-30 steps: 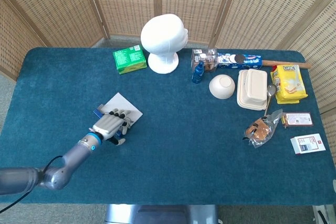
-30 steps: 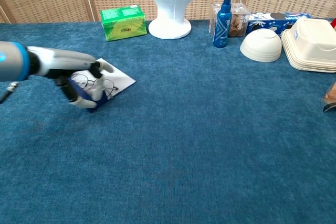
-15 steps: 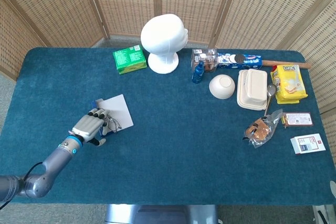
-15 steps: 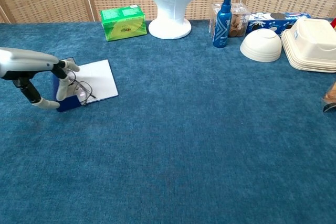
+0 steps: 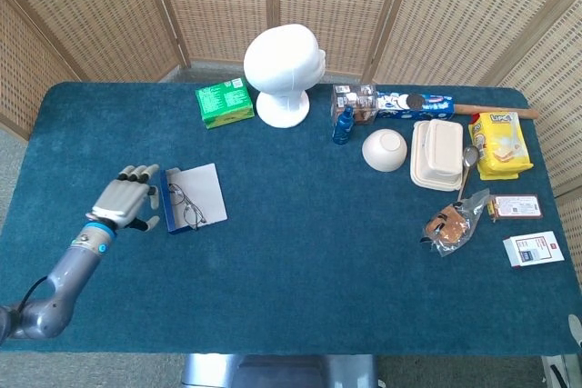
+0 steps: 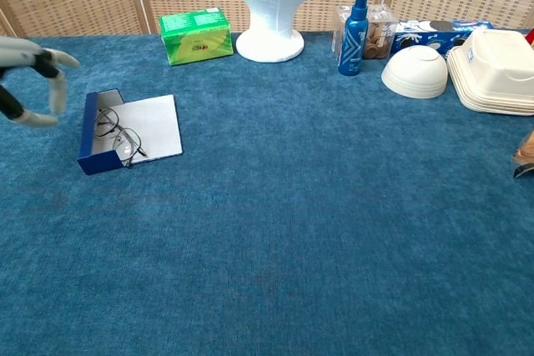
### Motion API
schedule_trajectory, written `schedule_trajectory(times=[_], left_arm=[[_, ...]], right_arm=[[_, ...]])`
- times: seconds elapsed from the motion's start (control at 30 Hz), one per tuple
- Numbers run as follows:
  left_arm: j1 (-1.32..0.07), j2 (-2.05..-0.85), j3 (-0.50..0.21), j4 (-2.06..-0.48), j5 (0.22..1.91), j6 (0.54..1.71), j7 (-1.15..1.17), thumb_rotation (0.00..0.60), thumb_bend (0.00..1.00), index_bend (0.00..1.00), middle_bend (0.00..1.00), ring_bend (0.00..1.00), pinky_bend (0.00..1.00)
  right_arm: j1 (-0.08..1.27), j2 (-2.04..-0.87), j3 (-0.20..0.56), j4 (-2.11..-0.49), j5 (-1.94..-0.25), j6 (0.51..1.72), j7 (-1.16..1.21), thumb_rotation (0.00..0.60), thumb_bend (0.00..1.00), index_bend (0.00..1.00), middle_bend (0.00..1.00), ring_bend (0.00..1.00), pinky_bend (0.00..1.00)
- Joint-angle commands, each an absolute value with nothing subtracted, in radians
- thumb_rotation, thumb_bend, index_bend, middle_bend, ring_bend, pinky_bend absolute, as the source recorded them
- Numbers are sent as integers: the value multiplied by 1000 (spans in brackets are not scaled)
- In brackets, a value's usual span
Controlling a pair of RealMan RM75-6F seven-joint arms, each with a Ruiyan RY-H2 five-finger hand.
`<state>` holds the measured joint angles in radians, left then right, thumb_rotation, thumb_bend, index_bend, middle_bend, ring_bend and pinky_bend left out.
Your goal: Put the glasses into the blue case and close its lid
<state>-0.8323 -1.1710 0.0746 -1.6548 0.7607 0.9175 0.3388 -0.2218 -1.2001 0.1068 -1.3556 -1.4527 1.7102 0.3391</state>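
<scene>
Woven wicker screens (image 5: 100, 6) close off the back of a surface (image 5: 300, 252) covered in dark teal cloth. At the left of the head view the left hand (image 5: 123, 201) hovers just beside the blue case (image 5: 169, 213), its fingers apart and grasping nothing; in the chest view it shows at the far left edge (image 6: 33, 81), clear of the case. The blue case (image 6: 90, 135) lies open with its white lid (image 5: 205, 192) folded flat to the right. The glasses (image 5: 185, 207) rest across the case, partly inside it and partly over the edge onto the lid (image 6: 117, 134). A fingertip of the right hand appears at the lower right edge of the head view.

Toward the top centre stands a white foam head (image 5: 284, 68), with a green box (image 5: 224, 102) to its left and a blue spray bottle (image 5: 343, 124) to its right. Further right sit an upturned white bowl (image 5: 385, 149), a white lidded container (image 5: 437, 154) and a yellow packet (image 5: 498, 144).
</scene>
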Motion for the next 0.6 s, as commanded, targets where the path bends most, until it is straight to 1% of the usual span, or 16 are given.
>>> schedule_trajectory(times=[0.03,0.2,0.3,0.37,0.5,0.6], left_arm=[[-790,-1132,76,-1674,770,927,308,488,302,473,33,0,0],[-750,-1116,90,-1657,760,913,287,487,301,478,31,0,0],[-732,-1127,89,-1628,746,896,269,487,302,470,29,0,0],[-725,-1151,82,-1581,720,869,256,487,302,459,27,0,0],[-725,-1178,62,-1539,711,849,253,485,301,423,21,0,0],[-737,-1203,41,-1506,689,823,263,479,301,366,14,0,0]], right_arm=[[-217,-1199,107,-1353,-1456,1704,341,584,269,0,134,0,146],[-212,-1203,106,-1346,-1454,1694,349,584,268,0,134,0,146],[-208,-1208,104,-1340,-1455,1687,351,584,268,0,135,0,145],[-204,-1210,104,-1340,-1457,1685,350,584,269,0,134,0,146],[-207,-1207,105,-1342,-1456,1690,348,587,268,0,134,0,146],[-211,-1207,104,-1343,-1453,1695,350,587,268,0,134,0,145]])
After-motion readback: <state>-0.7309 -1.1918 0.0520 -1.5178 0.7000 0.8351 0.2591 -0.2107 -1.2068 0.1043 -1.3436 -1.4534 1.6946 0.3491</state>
